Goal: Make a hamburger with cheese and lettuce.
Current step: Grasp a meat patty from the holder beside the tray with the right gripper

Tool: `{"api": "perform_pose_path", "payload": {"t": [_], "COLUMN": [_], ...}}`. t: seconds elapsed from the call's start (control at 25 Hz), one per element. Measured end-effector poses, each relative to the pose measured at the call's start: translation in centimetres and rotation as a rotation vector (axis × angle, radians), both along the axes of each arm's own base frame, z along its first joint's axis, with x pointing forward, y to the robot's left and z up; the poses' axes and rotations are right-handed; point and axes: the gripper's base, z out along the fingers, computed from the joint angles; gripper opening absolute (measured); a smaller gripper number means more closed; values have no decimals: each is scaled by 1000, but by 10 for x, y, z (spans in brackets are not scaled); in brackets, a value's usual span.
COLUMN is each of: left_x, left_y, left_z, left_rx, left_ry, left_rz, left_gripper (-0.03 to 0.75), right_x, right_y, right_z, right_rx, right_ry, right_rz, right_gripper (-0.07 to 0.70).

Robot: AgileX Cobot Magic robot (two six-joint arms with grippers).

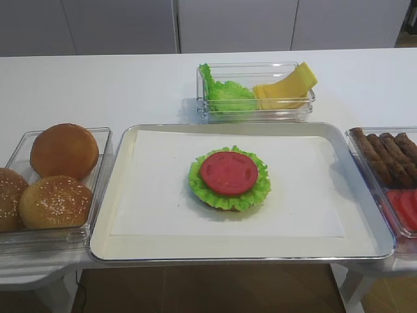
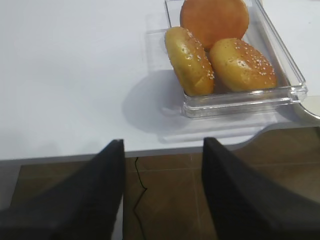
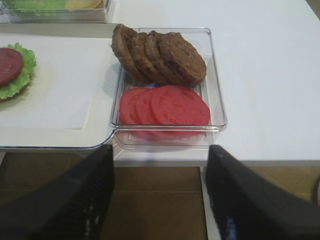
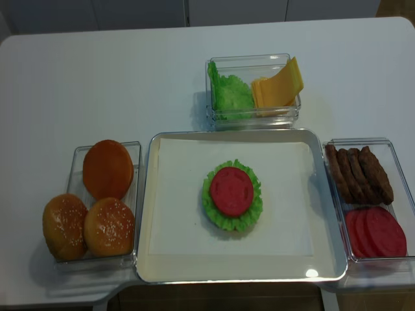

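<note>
The hamburger point(image 1: 229, 178) point(image 4: 232, 195) sits mid-tray on white paper: a bun base, a frilly lettuce leaf point(image 1: 258, 190) and a red tomato slice point(image 1: 228, 173) on top. Its edge shows in the right wrist view point(image 3: 14, 72). Yellow-orange cheese slices point(image 1: 287, 88) point(image 4: 277, 86) lean fanned in the back clear box beside more green lettuce point(image 1: 223, 93) point(image 4: 228, 92). My right gripper point(image 3: 160, 192) is open and empty, above and just past the table's front edge before the patty box. My left gripper point(image 2: 162, 187) is open and empty, off the front edge near the bun box. Neither gripper shows in the high views.
A metal tray point(image 1: 124, 248) point(image 4: 149, 265) holds the paper. A clear box on the left point(image 1: 98, 189) point(image 2: 240, 102) holds three buns point(image 4: 107, 168). A clear box on the right point(image 3: 215, 95) point(image 4: 395, 146) holds brown patties point(image 3: 160, 57) point(image 4: 358, 173) and tomato slices point(image 3: 170, 106) point(image 4: 376, 233).
</note>
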Motion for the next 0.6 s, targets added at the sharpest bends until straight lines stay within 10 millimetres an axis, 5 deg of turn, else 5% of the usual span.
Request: {"api": "perform_pose_path", "payload": {"t": [0.6], "left_x": [0], "left_y": [0], "left_z": [0], "left_rx": [0], "left_ry": [0], "left_rz": [0], "left_gripper": [370], "right_x": [0], "right_y": [0], "right_z": [0], "right_rx": [-2], "right_ry": [0], "right_rz": [0], "right_gripper": [439]}}
